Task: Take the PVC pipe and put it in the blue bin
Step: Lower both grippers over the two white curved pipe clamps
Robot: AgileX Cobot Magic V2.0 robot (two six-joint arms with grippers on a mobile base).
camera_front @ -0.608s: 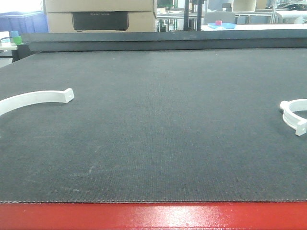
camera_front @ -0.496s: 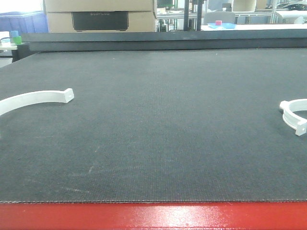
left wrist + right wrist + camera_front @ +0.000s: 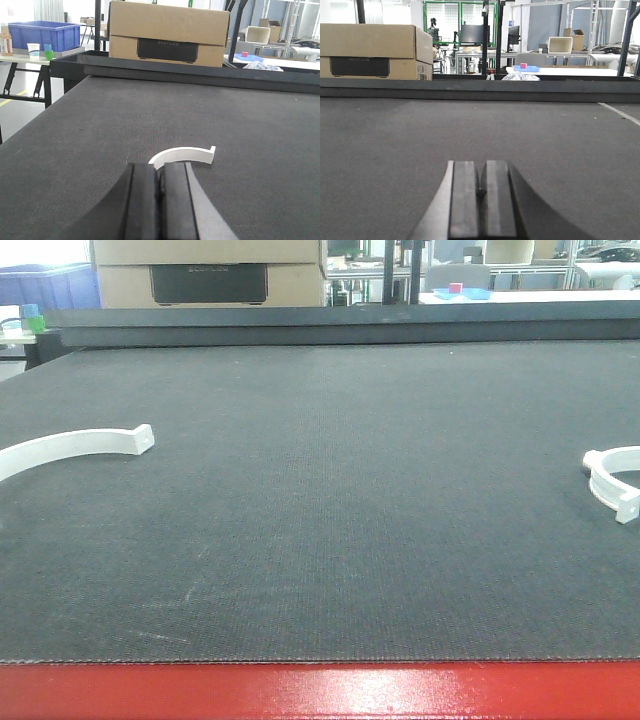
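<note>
The left hand [image 3: 161, 172], closed and empty like the right hand [image 3: 482, 172], faces the curved PVC pipe [image 3: 182, 154], seemingly poised to reach.

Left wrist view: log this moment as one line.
left end effector: shut, empty | curved PVC piece: on mat just ahead, ungrasped | blue bin: background left | right end effector: shut, empty

Cardboard box [image 3: 167, 32] behind far edge of dark mat [image 3: 330, 500]; red table lip [image 3: 320, 690] at front, pink cube [image 3: 456, 287] in bkgd
</note>
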